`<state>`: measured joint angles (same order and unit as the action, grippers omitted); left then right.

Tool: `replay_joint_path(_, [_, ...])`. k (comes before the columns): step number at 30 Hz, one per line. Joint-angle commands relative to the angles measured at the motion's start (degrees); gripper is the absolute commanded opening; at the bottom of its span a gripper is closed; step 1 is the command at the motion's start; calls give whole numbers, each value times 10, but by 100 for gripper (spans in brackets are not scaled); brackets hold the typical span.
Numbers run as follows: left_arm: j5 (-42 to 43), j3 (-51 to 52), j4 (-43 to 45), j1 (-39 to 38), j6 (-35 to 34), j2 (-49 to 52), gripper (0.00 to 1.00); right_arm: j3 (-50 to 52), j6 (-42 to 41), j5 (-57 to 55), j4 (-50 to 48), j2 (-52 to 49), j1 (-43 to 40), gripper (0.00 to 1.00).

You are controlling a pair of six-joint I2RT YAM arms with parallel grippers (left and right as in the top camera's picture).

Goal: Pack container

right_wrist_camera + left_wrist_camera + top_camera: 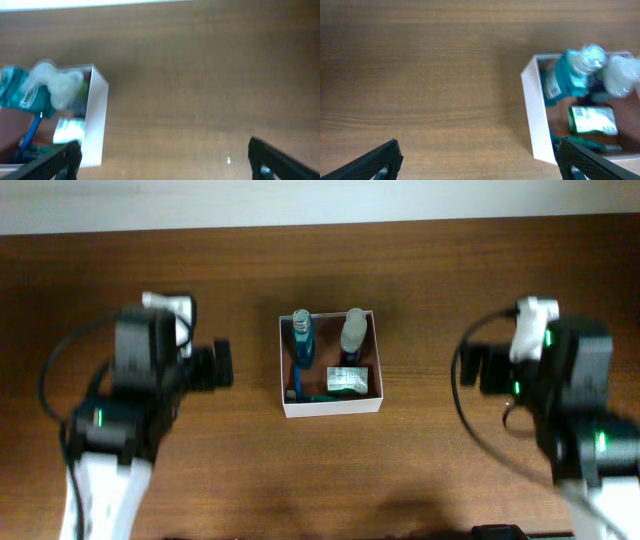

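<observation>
Fingers of the left gripper stand spread wide above the brown wooden table, with nothing between them. To their right, untouched by either arm, the square shallow container with thin white walls and a reddish-brown inside sits near the table's middle, holding a teal-blue bottle, a pale grey bottle and a small white-and-green packet. Farther right, the right gripper hangs apart from the container, its fingers likewise spread wide and gripping nothing.
</observation>
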<state>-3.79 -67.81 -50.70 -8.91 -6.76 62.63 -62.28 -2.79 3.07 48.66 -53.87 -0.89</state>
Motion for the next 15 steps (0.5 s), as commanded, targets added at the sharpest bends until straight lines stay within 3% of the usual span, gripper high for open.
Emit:
replay_joint_path(1, [0,119,17,-11,2,-144,100,115,-7,-16,-2,149,-3,99])
replay_joint_path(8, [0,232,12,-11,-11,-349,100,210,-12,-7,-1,336,-3,99])
replay_joint_path(15, [0,233,-21,-11,-11,-372,100,211,-11,-7,8,348,-3,99])
